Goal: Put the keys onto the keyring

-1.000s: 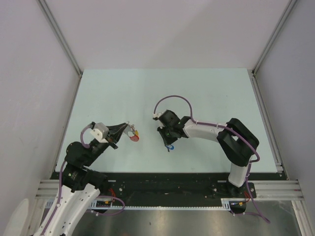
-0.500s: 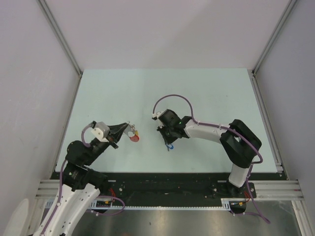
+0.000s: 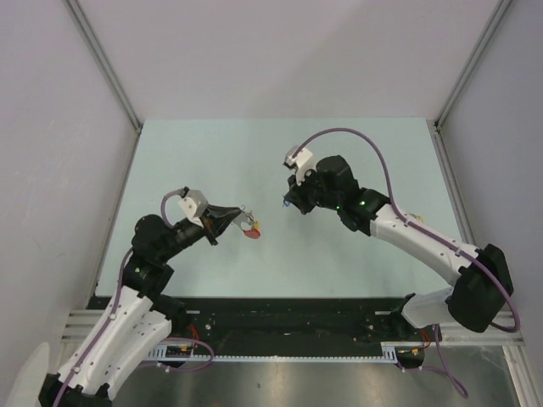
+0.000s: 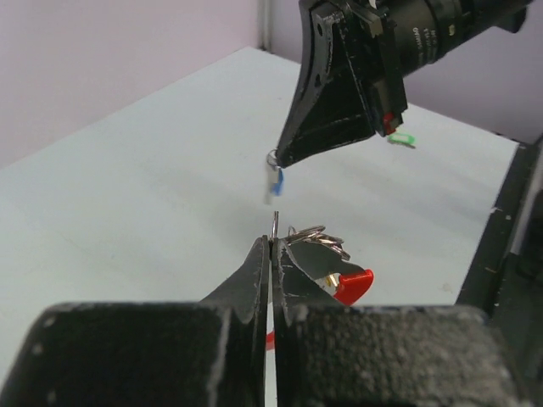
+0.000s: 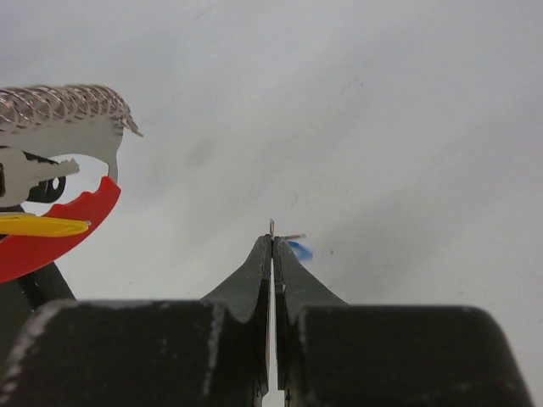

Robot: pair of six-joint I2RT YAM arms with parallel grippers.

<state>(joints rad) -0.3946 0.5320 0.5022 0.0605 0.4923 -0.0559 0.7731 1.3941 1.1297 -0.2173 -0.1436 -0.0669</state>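
L hand [image 4: 272, 246] pinches keyring [image 4: 318, 254]; R hand [image 3: 289, 202] pinches blue key [image 4: 275, 183], hanging vertical.

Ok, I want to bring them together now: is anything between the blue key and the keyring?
Nothing visible. The blue key hangs from the right gripper, the keyring sits in the left gripper, and only open air lies between them.

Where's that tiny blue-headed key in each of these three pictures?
Top external: the small silver key with a blue plastic head, at the tip of the right gripper, near centre.
Left wrist: the key dangles from that gripper, upper middle.
Right wrist: a blue sliver just right of the fingertips.
Shared landmark: the keyring's red curved band.
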